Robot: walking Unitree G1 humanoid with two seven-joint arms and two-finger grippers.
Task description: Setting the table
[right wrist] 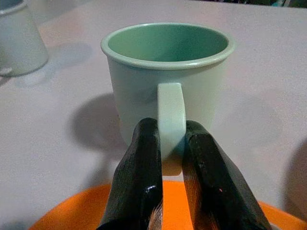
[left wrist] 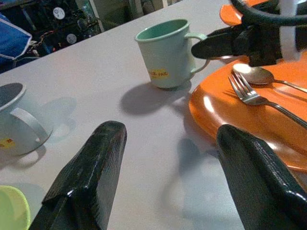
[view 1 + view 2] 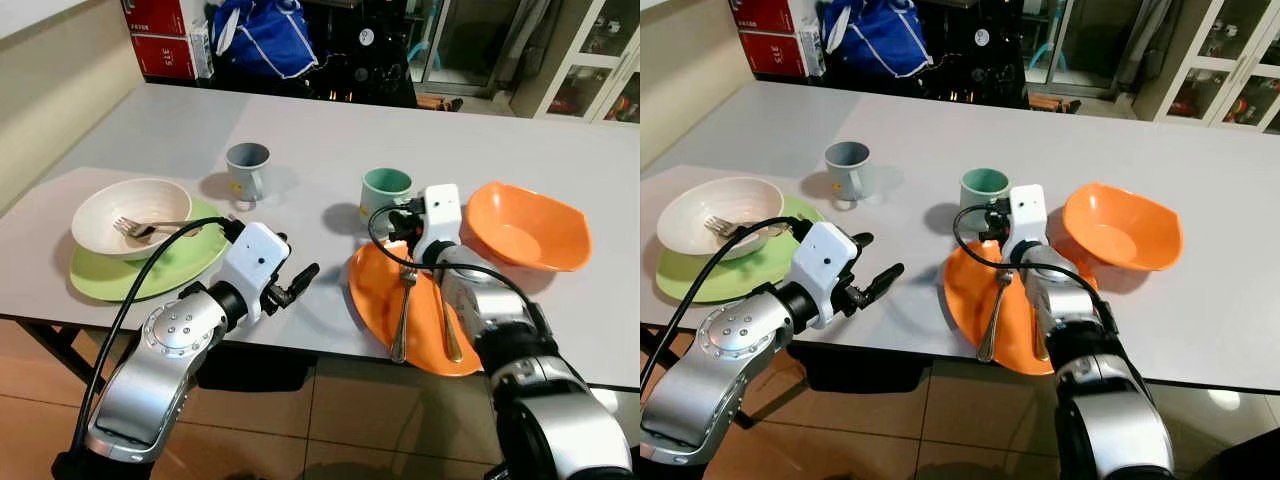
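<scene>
Right tool [image 1: 171, 143]: pinching the green mug [image 1: 165, 76] by its handle, above the orange plate [image 3: 380, 290].
Left tool [image 2: 168, 182]: wide, over the tabletop [image 3: 300, 140].

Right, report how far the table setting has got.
Done: the white bowl with a fork sits on the green plate; another fork and a spoon lie on the orange plate. In hand: the right claw pinches the green mug's handle. Left: the orange bowl stands off its plate.

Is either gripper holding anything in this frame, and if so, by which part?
The right gripper is shut on the handle of the green mug. The left gripper is open above the table, holding nothing.
</scene>
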